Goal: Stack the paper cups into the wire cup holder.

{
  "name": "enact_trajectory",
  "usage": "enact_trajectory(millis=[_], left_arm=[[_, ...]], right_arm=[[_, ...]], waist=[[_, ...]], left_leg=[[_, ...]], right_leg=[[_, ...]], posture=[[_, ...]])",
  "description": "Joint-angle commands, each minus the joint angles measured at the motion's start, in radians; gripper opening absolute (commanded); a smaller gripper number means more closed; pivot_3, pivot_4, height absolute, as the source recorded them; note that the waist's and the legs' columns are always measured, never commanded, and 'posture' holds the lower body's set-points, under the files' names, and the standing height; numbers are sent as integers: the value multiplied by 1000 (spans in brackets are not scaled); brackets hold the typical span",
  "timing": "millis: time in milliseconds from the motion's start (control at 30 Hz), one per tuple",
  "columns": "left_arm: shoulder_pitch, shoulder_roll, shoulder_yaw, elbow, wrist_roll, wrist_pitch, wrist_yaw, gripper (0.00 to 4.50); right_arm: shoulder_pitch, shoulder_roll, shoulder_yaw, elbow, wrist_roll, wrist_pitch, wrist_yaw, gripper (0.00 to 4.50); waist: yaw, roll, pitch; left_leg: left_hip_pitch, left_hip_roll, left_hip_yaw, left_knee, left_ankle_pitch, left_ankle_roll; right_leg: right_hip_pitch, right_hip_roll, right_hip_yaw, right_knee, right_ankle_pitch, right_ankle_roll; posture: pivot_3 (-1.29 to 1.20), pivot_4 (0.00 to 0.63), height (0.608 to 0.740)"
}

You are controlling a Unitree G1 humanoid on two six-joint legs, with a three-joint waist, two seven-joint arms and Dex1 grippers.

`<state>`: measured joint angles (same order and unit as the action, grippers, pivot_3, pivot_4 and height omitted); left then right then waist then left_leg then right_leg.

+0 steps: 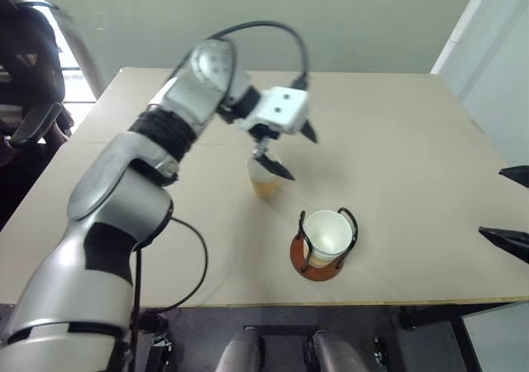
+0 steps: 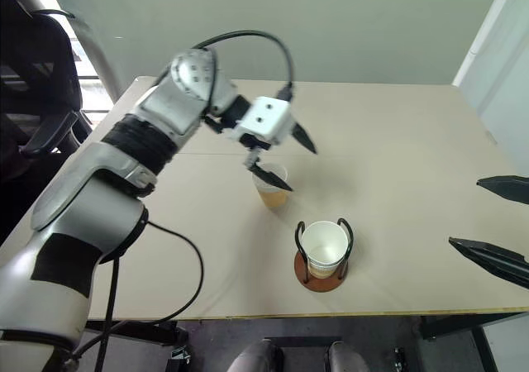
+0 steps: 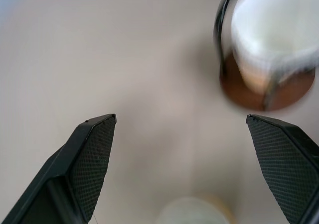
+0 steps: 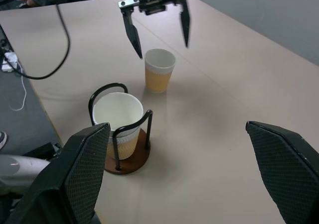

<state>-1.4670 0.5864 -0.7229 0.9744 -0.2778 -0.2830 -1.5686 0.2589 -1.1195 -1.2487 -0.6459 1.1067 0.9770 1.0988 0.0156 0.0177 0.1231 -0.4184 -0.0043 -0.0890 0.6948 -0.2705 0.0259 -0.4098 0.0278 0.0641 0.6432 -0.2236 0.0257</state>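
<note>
Yellow-tan paper cup (image 4: 117, 122) already sits in the wire cup holder (image 4: 126, 157); another cup (image 4: 159, 70) waits on the table (image 4: 224, 84), under the spread left tool (image 4: 158, 22). Right tool (image 4: 179, 179) spread, empty.

no readable text, labels or numbers

Bright daylight, blurred left-wrist view

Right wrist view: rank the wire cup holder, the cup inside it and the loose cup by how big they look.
1. wire cup holder
2. cup in the holder
3. loose cup
The two cups may match in true size; the loose one stands farther from this camera.
</note>
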Motion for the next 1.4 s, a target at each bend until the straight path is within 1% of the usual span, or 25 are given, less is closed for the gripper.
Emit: enact_trajectory(millis=[33, 100, 200, 333, 467, 567, 633, 733, 900, 1067, 1100, 1167, 1300, 1400], left_arm=[[39, 27, 85, 32, 46, 12, -40, 4473], [61, 24, 111, 27, 42, 45, -46, 4473], [91, 5, 136, 58, 93, 49, -46, 4473], [113, -46, 185, 117, 167, 25, -24, 4473], [132, -81, 209, 146, 225, 20, -45, 4473], [144, -97, 214, 170, 284, -9, -16, 4473], [146, -111, 214, 192, 331, -34, 34, 4473], [142, -132, 219, 220, 392, -71, 110, 3902], [136, -136, 231, 242, 455, -105, 146, 2030], [136, -130, 259, 246, 478, -114, 137, 201], [137, -128, 265, 244, 481, -116, 132, 7], [134, -113, 273, 227, 486, -138, 100, 7], [99, -80, 295, 141, 427, -126, -36, 7], [74, -25, 196, -50, 212, -27, -46, 7]], right_arm=[[-22, -20, 27, 17, -18, -38, 6, 4500], [-33, -26, 49, 28, -26, -49, 7, 4500], [-52, -34, 77, 39, -36, -60, 11, 4500], [-67, -43, 86, 44, -44, -56, 17, 4500], [-67, -39, 75, 27, -39, -43, 13, 4500], [-59, -32, 56, 15, -35, -30, 12, 4500], [-57, -31, 45, 9, -34, -22, 10, 4500], [-56, -29, 36, 1, -33, -14, 8, 4500], [-55, -25, 39, -2, -41, -13, 8, 4500], [-57, -23, 52, 1, -51, -20, 8, 4500], [-57, -24, 55, 3, -53, -21, 9, 4500], [-55, -27, 58, 8, -59, -22, 16, 4500], [-47, -32, 54, 14, -65, -18, 36, 4500], [-46, -32, 49, 16, -66, -19, 41, 4500]], waist=[[4, 0, 0], [20, 0, 0], [34, -1, 0], [36, -1, 0], [35, -1, 1], [34, -1, 1], [33, -1, 1], [34, -1, 1], [33, -2, 1], [33, -2, 1], [32, -2, 1], [32, -2, 1], [32, -2, 1], [33, -2, 1]], left_leg=[[-1, 0, 0, 0, 0, 0], [-2, 0, 0, 2, 0, 1], [-3, -2, -1, 4, -1, 3], [-3, -4, 0, 4, -2, 5], [-2, -4, 1, 4, -2, 6], [-2, -3, 2, 4, 0, 6], [-1, -3, 3, 4, 0, 6], [-1, -3, 3, 4, 0, 7], [-1, -3, 7, 4, 0, 8], [-1, -3, 8, 4, 0, 9], [-1, -3, 9, 4, 0, 9], [-1, -3, 10, 4, 0, 9], [-1, -3, 10, 4, 0, 10], [-2, -3, 10, 4, 0, 10]], right_leg=[[0, 0, 0, 0, 0, 0], [0, 0, 0, 0, 0, 2], [1, -2, 1, -2, 1, 4], [2, -4, 1, -3, 2, 5], [2, -4, 1, -3, 2, 5], [1, -4, 1, -3, 2, 5], [1, -4, 1, -3, 1, 5], [2, -4, 2, -3, 1, 6], [1, -5, 4, -3, 2, 7], [1, -5, 5, -3, 2, 7], [1, -5, 5, -3, 2, 8], [1, -5, 6, -3, 2, 8], [0, -5, 7, -3, 2, 8], [0, -5, 7, -3, 2, 8]], posture=[[0, 150, 740], [0, 150, 740], [0, 150, 740], [0, 150, 740], [0, 150, 740], [0, 150, 740], [0, 150, 740], [0, 150, 740], [0, 150, 740], [0, 150, 740], [0, 150, 740], [0, 150, 740], [0, 150, 740], [0, 150, 740]])
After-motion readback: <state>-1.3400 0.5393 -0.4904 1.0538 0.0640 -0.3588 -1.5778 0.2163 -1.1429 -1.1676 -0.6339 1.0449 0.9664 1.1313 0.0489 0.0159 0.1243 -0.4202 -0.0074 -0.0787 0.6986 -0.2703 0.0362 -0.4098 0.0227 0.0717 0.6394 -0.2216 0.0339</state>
